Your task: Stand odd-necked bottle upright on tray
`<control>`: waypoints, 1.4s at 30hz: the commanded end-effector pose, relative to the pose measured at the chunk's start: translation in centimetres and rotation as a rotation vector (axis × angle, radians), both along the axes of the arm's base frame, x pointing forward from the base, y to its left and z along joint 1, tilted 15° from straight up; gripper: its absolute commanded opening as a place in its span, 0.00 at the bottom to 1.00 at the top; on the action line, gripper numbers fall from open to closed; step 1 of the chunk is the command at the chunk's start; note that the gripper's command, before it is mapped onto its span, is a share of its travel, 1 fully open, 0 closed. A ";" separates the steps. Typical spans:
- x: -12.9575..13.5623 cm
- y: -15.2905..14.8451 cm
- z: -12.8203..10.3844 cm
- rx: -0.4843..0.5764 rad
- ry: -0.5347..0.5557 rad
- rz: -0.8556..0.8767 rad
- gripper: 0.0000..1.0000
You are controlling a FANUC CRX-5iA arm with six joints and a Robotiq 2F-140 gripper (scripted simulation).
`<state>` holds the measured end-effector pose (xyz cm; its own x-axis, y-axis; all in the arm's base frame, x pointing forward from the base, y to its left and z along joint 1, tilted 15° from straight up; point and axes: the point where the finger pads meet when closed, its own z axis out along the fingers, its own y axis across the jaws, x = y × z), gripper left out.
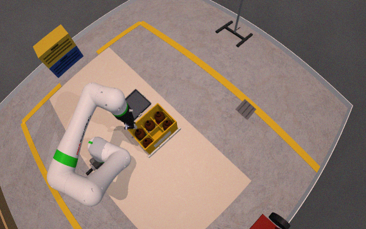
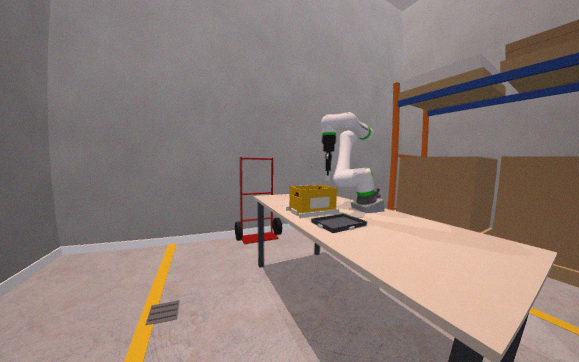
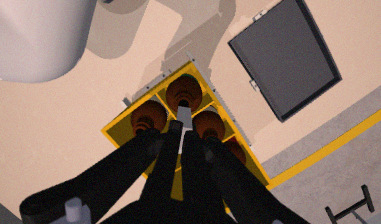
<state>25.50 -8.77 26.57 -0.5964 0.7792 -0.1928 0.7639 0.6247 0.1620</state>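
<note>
- Your gripper (image 3: pixel 182 131) hangs above the yellow crate (image 1: pixel 169 118), fingers drawn together on nothing.
- All five bottles stand upright in the crate near the worktop (image 2: pixel 433 260) edge opposite the arm's base; the nearest bottle (image 3: pixel 184 92) sits straight below the fingertips, neck pointing up at them.
- The empty tray (image 1: pixel 138 102) lies just beside the crate.
- You cannot tell from these views which neck differs.
</note>
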 end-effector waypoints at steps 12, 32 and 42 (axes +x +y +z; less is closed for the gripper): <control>6.9 -0.7 2.0 0.000 -0.001 0.000 0.10; 8.5 -1.2 2.1 0.000 -0.001 0.000 0.44; 8.5 -1.2 2.1 0.000 -0.001 0.000 0.44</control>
<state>34.01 -9.92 28.64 -0.5962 0.7793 -0.1928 0.7640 0.6245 0.1620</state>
